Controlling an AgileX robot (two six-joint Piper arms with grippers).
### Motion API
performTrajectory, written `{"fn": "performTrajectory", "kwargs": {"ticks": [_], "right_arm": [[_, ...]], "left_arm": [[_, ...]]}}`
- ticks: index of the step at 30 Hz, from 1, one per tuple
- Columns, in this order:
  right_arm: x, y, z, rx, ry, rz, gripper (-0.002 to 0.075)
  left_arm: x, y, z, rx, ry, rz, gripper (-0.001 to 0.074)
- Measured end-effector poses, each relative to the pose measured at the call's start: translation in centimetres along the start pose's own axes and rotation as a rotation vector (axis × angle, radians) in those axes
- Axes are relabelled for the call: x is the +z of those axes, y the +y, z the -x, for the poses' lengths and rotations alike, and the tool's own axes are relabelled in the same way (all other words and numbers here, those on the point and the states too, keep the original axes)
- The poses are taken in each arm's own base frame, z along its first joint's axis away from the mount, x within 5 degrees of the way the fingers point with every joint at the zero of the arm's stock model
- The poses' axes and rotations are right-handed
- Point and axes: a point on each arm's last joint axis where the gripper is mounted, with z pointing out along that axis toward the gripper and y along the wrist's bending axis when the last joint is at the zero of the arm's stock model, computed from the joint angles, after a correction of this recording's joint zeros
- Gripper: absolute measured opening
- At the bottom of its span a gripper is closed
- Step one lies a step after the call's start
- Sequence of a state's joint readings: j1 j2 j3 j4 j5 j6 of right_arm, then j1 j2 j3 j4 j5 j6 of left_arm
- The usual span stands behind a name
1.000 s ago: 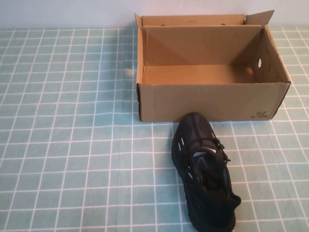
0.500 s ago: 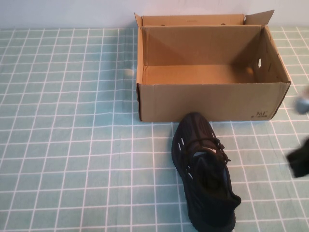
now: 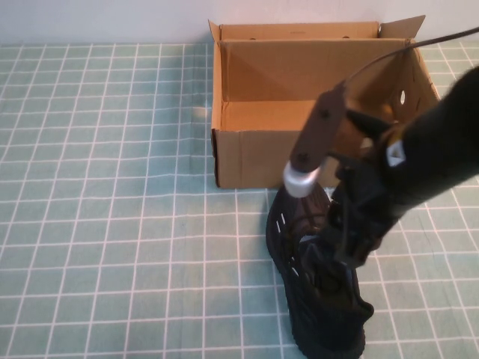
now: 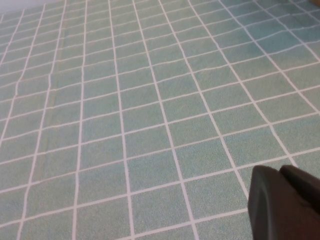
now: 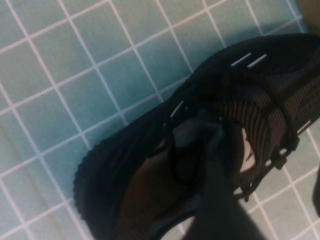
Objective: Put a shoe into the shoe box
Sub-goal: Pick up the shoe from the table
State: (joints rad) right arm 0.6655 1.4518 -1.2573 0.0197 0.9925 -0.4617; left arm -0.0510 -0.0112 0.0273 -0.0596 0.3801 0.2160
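Table's got a mint-green checkered cloth (image 3: 112,224) with the open shoe box (image 3: 247,157) and the black shoe (image 3: 299,247) sitting just in front of it.

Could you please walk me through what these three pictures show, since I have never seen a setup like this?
This is a two-armed table robot filmed by three cameras. The high view looks down from its own side: on a green checked tablecloth stands an open, empty shoe box, and in front of it lies a black shoe. The dark arm on the right carries the right gripper, reaching down over the shoe's opening with jaws open; nothing is lifted. The right wrist view, from that arm's camera, shows the shoe close up. The left wrist view shows only cloth and the left gripper, shut, parked and holding nothing.
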Motion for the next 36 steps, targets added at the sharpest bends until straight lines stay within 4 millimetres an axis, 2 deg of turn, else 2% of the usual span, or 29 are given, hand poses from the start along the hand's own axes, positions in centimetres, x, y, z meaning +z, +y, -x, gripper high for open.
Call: {"fn": "performTrajectory", "kwargs": {"ticks": [1, 2, 3, 13, 18, 28, 36], "right_arm": [[0.5, -0.1, 0.2, -0.014, 0.009, -0.002, 0.0414], [0.9, -0.3, 0.3, -0.023, 0.022, -0.007, 0.0380], [1.4, -0.4, 0.3, -0.032, 0.039, -0.009, 0.0414], [5.6, -1.4, 0.4, -0.064, 0.137, -0.040, 0.0414], [6.2, -2.0, 0.5, -0.039, 0.137, -0.104, 0.0413], [6.8, -2.2, 0.4, -0.041, 0.150, -0.107, 0.0413], [8.0, -2.1, 0.1, -0.041, 0.206, -0.085, 0.0371]], "left_arm": [[0.0, 0.0, 0.0, 0.000, 0.000, 0.000, -0.0004], [0.0, 0.0, 0.0, 0.000, 0.000, 0.000, -0.0004], [0.0, 0.0, 0.0, 0.000, 0.000, 0.000, -0.0004], [0.0, 0.0, 0.0, 0.000, 0.000, 0.000, -0.0004], [0.0, 0.0, 0.0, 0.000, 0.000, 0.000, -0.0004], [0.0, 0.0, 0.0, 0.000, 0.000, 0.000, -0.0004], [0.0, 0.0, 0.0, 0.000, 0.000, 0.000, -0.0004]]}}
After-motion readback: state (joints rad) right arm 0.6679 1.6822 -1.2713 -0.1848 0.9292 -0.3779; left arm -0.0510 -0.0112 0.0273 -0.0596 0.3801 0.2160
